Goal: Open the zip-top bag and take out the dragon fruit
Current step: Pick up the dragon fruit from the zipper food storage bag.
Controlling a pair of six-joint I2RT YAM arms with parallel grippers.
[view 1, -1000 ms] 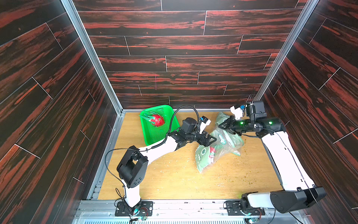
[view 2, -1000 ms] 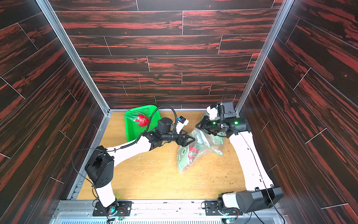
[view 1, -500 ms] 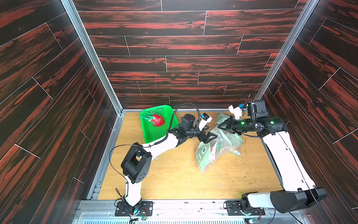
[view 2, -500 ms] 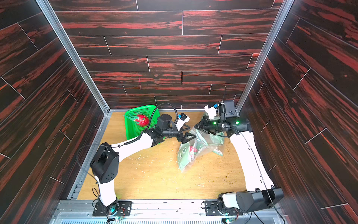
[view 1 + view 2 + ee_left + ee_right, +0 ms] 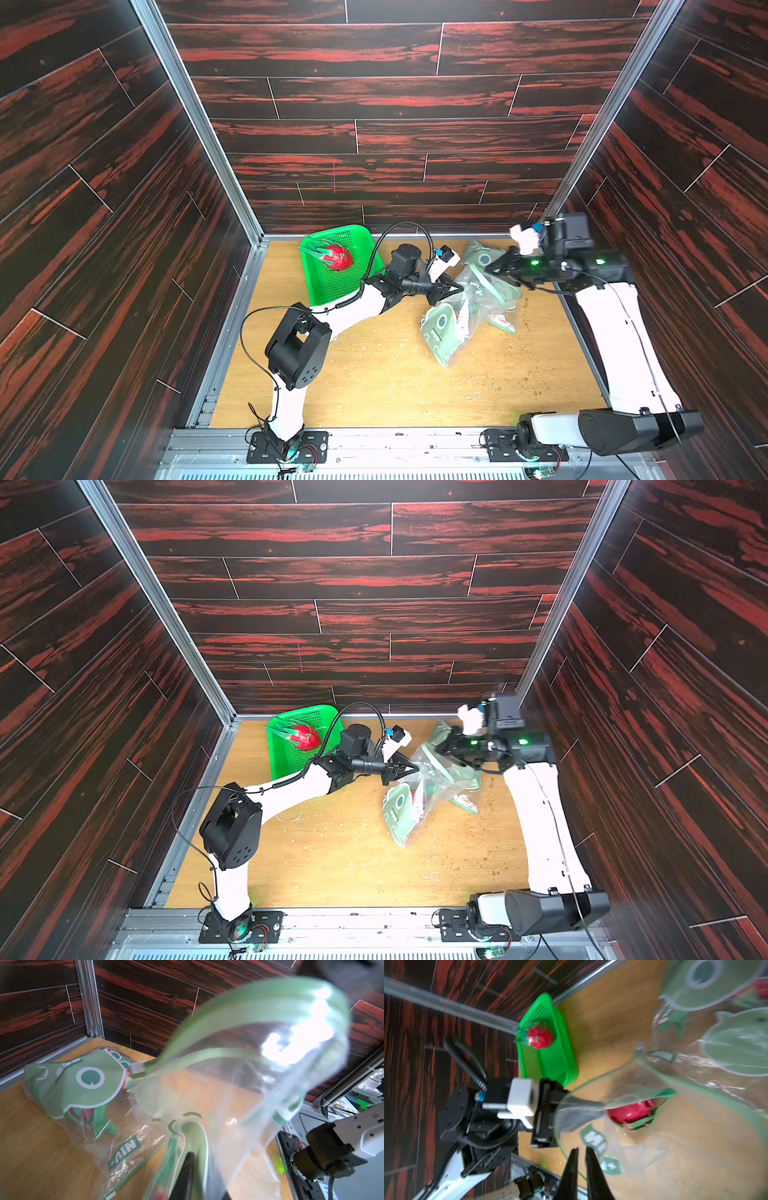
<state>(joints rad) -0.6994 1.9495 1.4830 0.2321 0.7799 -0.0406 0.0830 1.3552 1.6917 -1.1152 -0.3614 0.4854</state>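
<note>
1. Far left, at the back of the tabletop (image 5: 374, 374), stands a green basket (image 5: 332, 291) with a first dragon fruit (image 5: 337, 257) lying in it.
2. Just right of the basket, the left tool (image 5: 451, 287) reaches sideways into the mouth of the zip-top bag (image 5: 482, 299). Its jaws look narrowed toward a point, but through the plastic I cannot tell whether they pinch anything.
3. The bagged dragon fruit (image 5: 630, 1113) lies well below the left tool's tips, not touching them, deeper inside the bag. The left arm is the nearer one. The fruit's long axis is hard to judge.
4. Further right, the right tool (image 5: 492, 268) is nearly shut on nothing, moving above the bag's green rim.
5. Crumpled plastic hides most of the bagged fruit. More red shows under a printed fold (image 5: 440, 332) nearer the front; how many fruits remain inside I cannot tell.
</note>
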